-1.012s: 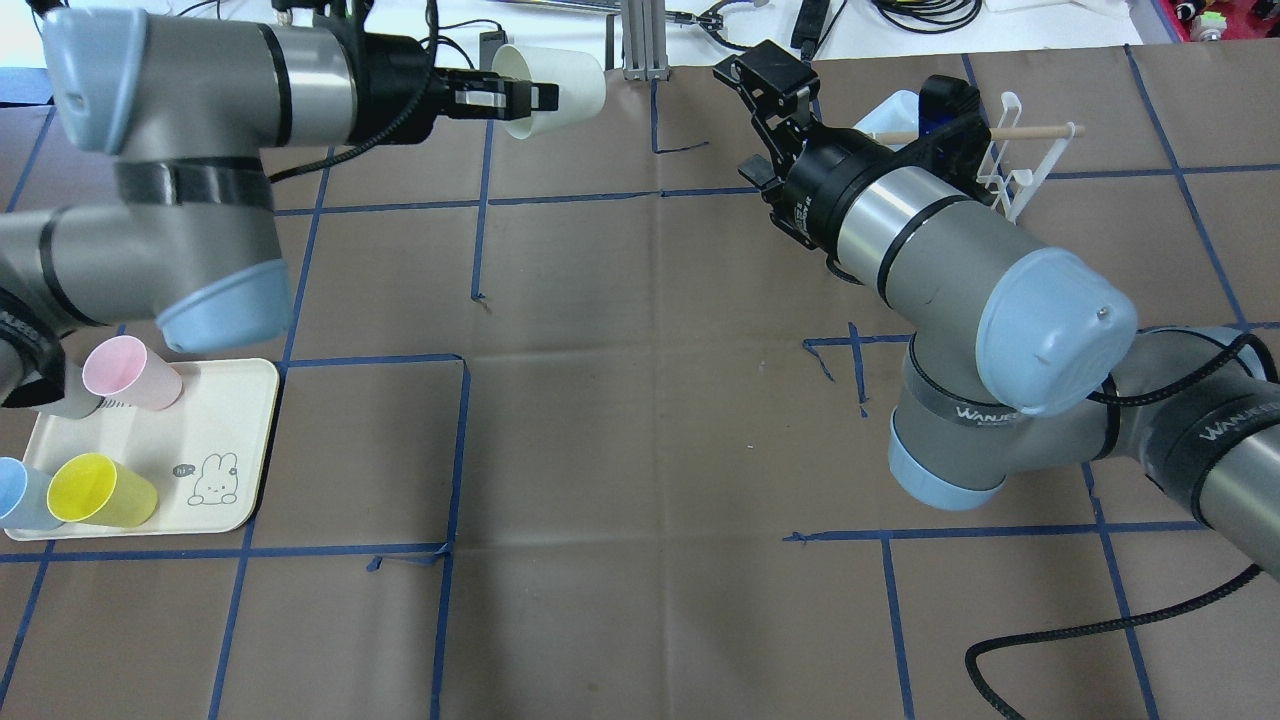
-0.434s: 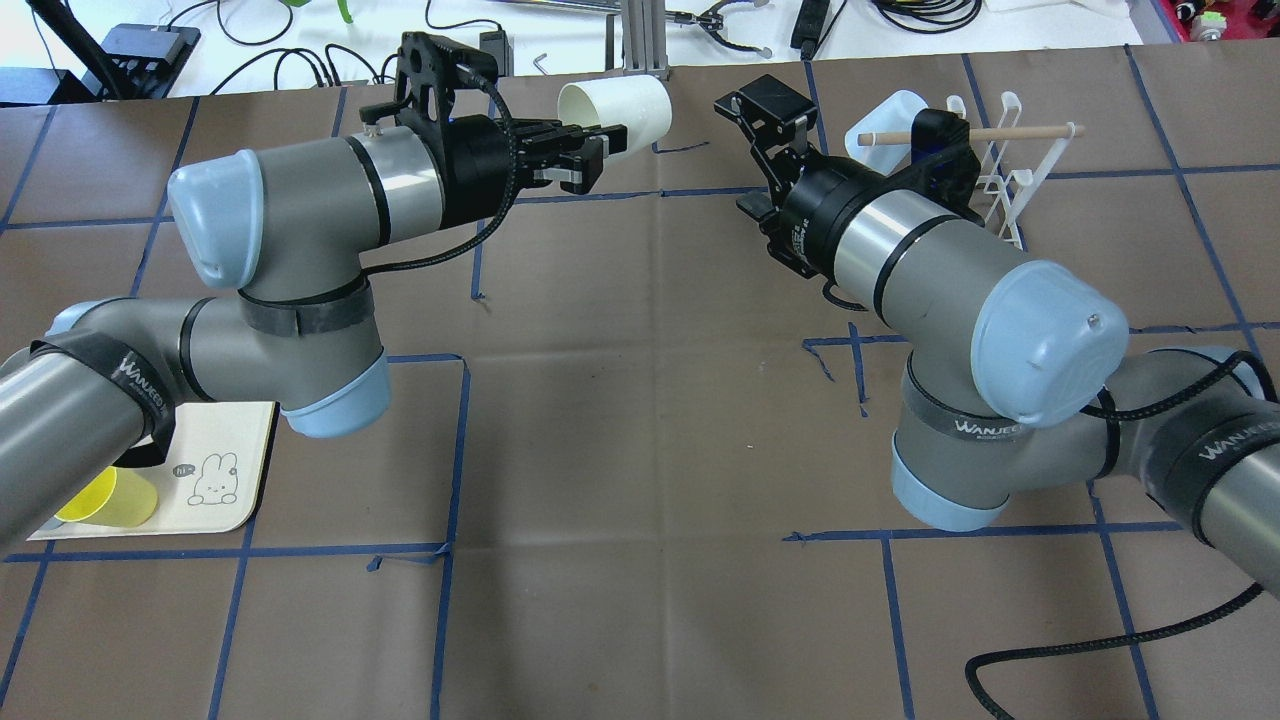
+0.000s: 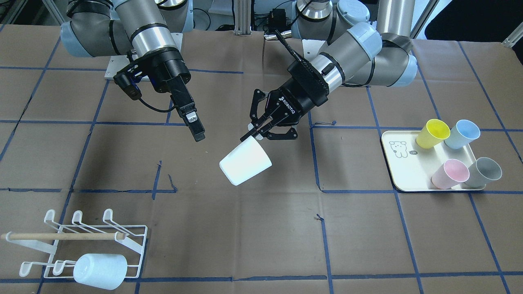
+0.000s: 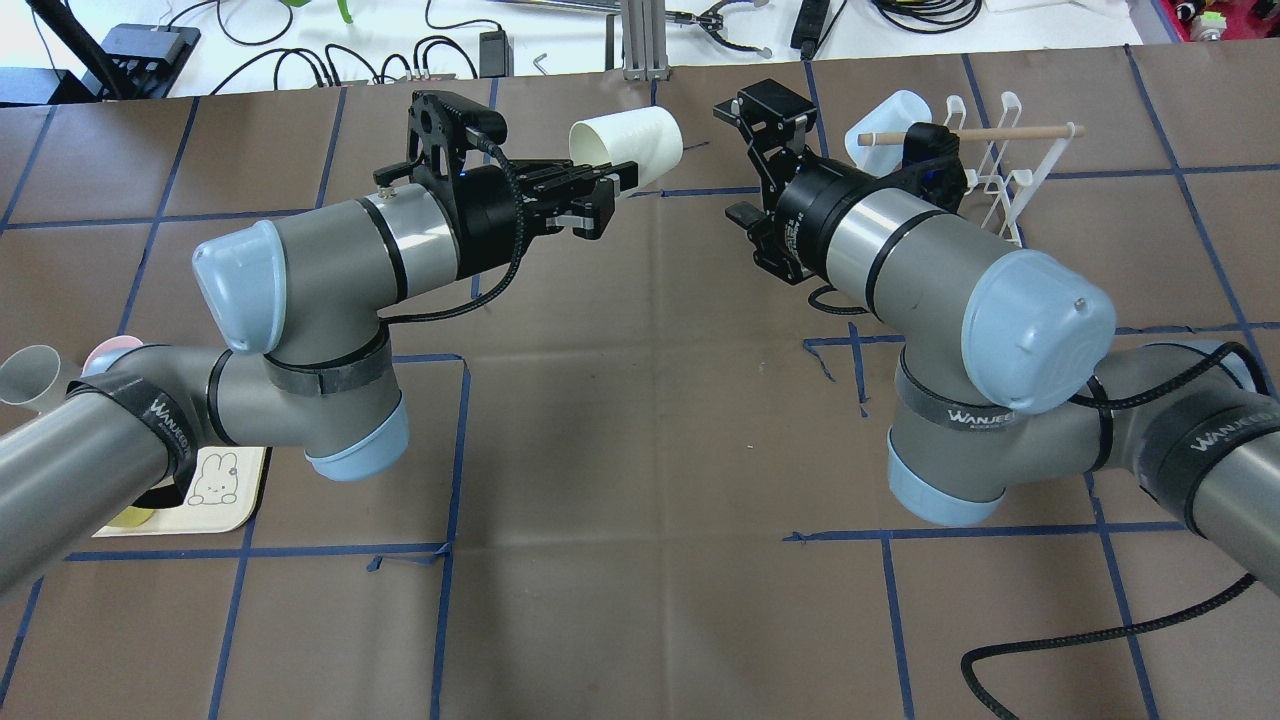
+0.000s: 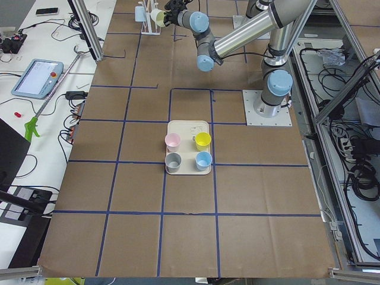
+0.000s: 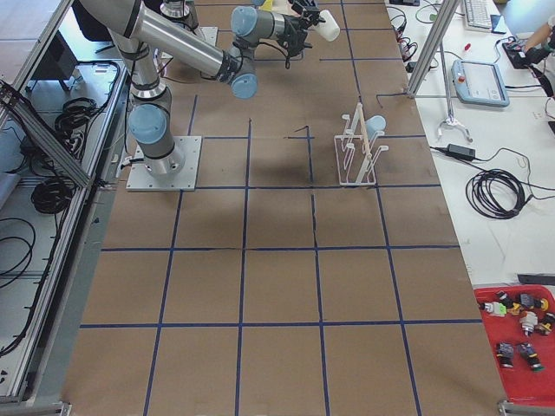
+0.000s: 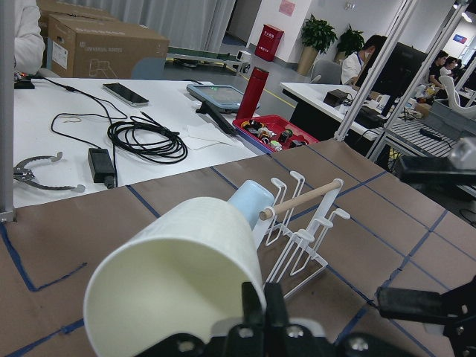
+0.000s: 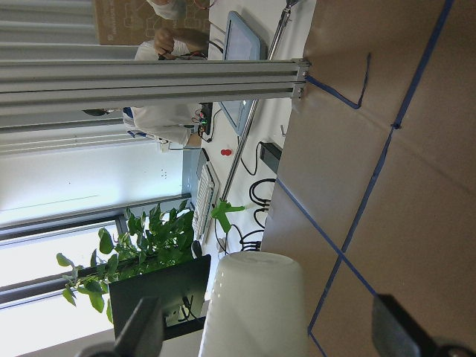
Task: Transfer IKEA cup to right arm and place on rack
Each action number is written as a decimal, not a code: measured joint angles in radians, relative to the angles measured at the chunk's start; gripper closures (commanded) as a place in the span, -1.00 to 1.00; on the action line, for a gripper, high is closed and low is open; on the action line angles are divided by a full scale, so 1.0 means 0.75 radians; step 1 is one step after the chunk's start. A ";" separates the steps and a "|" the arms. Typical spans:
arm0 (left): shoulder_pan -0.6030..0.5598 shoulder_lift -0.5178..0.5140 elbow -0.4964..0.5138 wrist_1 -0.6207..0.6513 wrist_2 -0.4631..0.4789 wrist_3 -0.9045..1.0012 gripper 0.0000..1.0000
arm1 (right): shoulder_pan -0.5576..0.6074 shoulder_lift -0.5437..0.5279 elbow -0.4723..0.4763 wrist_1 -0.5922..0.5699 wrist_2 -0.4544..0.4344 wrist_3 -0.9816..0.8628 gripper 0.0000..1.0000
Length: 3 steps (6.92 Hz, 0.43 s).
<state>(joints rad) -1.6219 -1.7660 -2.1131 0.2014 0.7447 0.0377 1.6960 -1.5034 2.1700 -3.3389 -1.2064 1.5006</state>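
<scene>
The white IKEA cup hangs on its side above the table, with my left gripper shut on its rim. The left wrist view shows the cup with one fingertip inside its mouth. The right arm faces the cup from a short distance, not touching it. Its right gripper is open: in the right wrist view the cup's base sits between the two spread fingers. The rack stands at the table's far right with a pale blue cup on it.
A cream tray holds yellow, blue, pink and grey cups on my left side. An aluminium post stands at the far table edge behind the cup. A black cable loops by the right arm. People sit at desks beyond the table.
My left arm has swung right and slightly nearer, carrying the white cup towards the right gripper. The right wrist has barely moved sideways.
</scene>
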 measured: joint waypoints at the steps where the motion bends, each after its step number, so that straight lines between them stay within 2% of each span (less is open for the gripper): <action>1: -0.007 0.000 -0.004 0.009 0.002 -0.009 1.00 | 0.004 0.026 -0.024 0.009 0.001 0.003 -0.99; 3: -0.020 0.001 -0.005 0.016 0.010 -0.024 1.00 | 0.027 0.100 -0.092 0.031 0.006 -0.005 -0.99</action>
<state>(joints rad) -1.6366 -1.7650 -2.1168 0.2137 0.7520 0.0195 1.7165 -1.4287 2.1007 -3.3154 -1.2017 1.4969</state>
